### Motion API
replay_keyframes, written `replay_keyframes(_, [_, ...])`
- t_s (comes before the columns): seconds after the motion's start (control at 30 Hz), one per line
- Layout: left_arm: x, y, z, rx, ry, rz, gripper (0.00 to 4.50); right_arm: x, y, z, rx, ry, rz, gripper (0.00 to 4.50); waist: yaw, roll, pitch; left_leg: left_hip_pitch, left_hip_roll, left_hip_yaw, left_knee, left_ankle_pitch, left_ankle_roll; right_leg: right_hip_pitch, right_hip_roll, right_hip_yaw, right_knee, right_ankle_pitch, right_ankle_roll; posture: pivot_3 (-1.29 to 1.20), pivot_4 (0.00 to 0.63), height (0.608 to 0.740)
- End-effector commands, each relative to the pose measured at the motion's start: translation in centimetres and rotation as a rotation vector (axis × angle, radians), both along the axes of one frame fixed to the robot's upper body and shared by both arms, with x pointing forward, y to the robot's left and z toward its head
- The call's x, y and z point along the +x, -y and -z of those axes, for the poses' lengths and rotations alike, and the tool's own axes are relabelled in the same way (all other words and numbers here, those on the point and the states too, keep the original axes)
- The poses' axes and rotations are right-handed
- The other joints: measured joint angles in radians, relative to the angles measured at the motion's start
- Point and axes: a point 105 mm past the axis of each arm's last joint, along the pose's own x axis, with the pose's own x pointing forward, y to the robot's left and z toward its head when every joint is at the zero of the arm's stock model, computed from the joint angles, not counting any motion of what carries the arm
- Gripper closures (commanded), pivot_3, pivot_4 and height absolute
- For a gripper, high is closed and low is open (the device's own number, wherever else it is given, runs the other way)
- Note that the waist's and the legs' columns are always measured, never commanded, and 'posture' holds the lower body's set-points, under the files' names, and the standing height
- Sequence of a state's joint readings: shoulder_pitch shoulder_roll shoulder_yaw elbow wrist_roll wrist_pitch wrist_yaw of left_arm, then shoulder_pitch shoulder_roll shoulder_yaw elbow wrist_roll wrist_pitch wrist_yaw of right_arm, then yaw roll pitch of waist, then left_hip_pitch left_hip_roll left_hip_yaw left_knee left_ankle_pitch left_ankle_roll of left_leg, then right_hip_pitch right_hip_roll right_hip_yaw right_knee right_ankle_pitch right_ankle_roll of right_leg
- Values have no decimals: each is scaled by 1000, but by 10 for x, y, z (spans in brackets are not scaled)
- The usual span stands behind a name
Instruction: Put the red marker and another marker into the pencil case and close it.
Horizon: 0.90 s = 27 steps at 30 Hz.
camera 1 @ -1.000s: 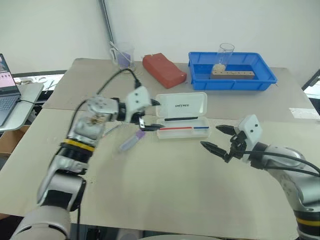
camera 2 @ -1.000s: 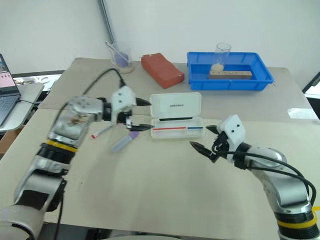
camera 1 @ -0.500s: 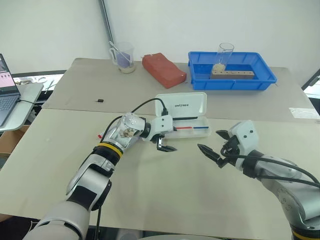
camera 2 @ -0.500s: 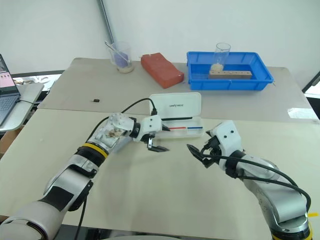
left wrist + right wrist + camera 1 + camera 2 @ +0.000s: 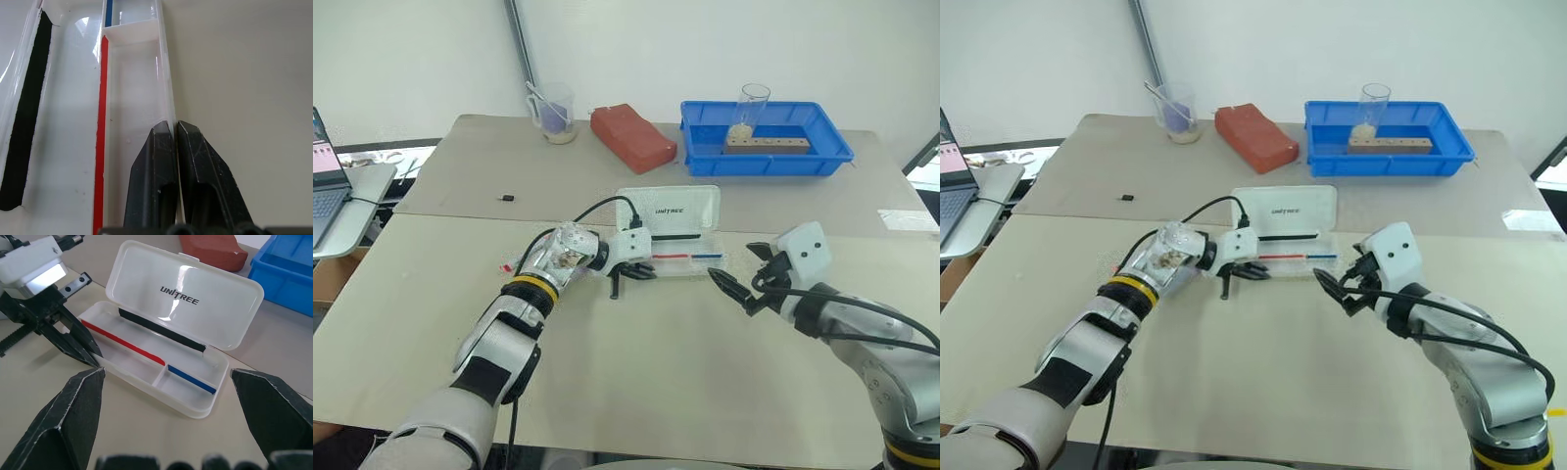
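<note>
Beige table (image 5: 636, 372), white wall behind.

Case (image 5: 680, 209): centre, lid thrown back, thin red and blue strips inside.

Left gripper (image 5: 174, 128): spread wide a second ago, since lowered. Now pressed together at left end of case's near wall. Cannot tell whether wall is pinched.

Right gripper (image 5: 737, 270): jaws wide apart, empty, just right of case.

Red marker (image 5: 508, 265): on table, left of left arm.

Probably steadying case; loading not begun.

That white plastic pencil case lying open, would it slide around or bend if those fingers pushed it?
The pencil case looks thin-walled and empty, so probably light and apt to slide on the smooth table. Its raised lid might flop at the hinge. The plastic looks fairly stiff.
</note>
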<state>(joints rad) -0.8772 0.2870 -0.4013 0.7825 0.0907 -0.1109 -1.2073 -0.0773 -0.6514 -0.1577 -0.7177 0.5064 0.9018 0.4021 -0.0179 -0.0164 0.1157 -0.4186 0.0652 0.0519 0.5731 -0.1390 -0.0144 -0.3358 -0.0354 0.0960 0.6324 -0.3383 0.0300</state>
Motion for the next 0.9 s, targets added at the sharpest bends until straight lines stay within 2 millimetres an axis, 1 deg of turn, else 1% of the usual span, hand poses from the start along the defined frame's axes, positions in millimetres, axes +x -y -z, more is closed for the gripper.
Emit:
replay_keyframes(0.03, [-17, -11, -5, 10, 10, 50, 4477, -11, -15, -10, -6, 5, -146, 0, -2, 2, -1, 0, 0, 0, 0, 0, 0, 0, 0, 0, 0, 0, 0, 0, 150, 740])
replay_keyframes(0.1, [-29, -17, -5, 21, 14, 65, 4477, -18, -19, -8, -13, -17, -203, 0, -1, 3, -2, 0, 1, 0, 0, 0, 0, 1, 1, 0, 0, 0, 0, 0, 150, 740])
replay_keyframes(0.2, [-52, -21, -5, 18, -1, 81, 4477, -28, -21, -6, -22, -56, -280, 0, 1, 5, -3, 0, 2, 0, 0, 0, 0, 1, 1, 0, 0, 0, 0, 0, 150, 740])
replay_keyframes(0.27, [-68, -26, 3, 41, -12, 82, 4477, -33, -22, -2, -25, -86, -323, 0, 4, 5, -3, 1, 1, 0, 0, 0, 0, 2, 1, 0, 0, 0, 0, 0, 150, 740])
replay_keyframes(0.33, [-78, -28, 10, 58, -26, 75, 4477, -37, -22, 2, -29, -110, -358, 0, 7, 5, -3, 1, 1, 0, 1, 0, 0, 3, 1, 0, 0, 0, 0, 0, 150, 740])
replay_keyframes(0.43, [-84, -28, 16, 76, -31, 63, 4477, -43, -25, 8, -33, -145, -406, 0, 7, 4, -2, 2, 1, 0, 1, 0, 0, 4, 0, 0, -1, 0, 0, 0, 150, 740])
replay_keyframes(0.6, [-82, -28, 17, 76, -21, 30, 4477, -45, -23, 15, -47, -160, -428, 0, 7, 2, -2, 2, 1, 0, 1, 0, 0, 4, 0, 0, -1, 0, 0, 0, 150, 740])
replay_keyframes(0.7, [-83, -30, 14, 69, -19, 45, 3424, -43, -23, 16, -49, -153, -427, 0, 6, 1, -1, 2, 1, 0, 1, 0, 0, 3, 0, 0, -1, 0, 0, 0, 150, 740])
replay_keyframes(0.77, [-82, -31, 11, 71, -13, 47, 2549, -42, -22, 16, -52, -149, -428, 0, 5, 1, -1, 2, 1, 0, 1, 0, 0, 3, 0, 0, -1, 0, 0, 0, 150, 740])
replay_keyframes(0.8, [-81, -32, 8, 71, -6, 43, 1995, -41, -22, 16, -53, -147, -428, 0, 5, 2, -1, 2, 1, 0, 1, 0, 0, 3, 0, 0, -1, 0, 0, 0, 150, 740])
replay_keyframes(0.9, [-74, -37, -20, 72, 60, 51, 685, -38, -19, 15, -58, -143, -424, 0, 5, 2, -2, 2, 1, 0, 1, 0, 0, 3, 0, 1, -1, 0, 0, 0, 150, 740])
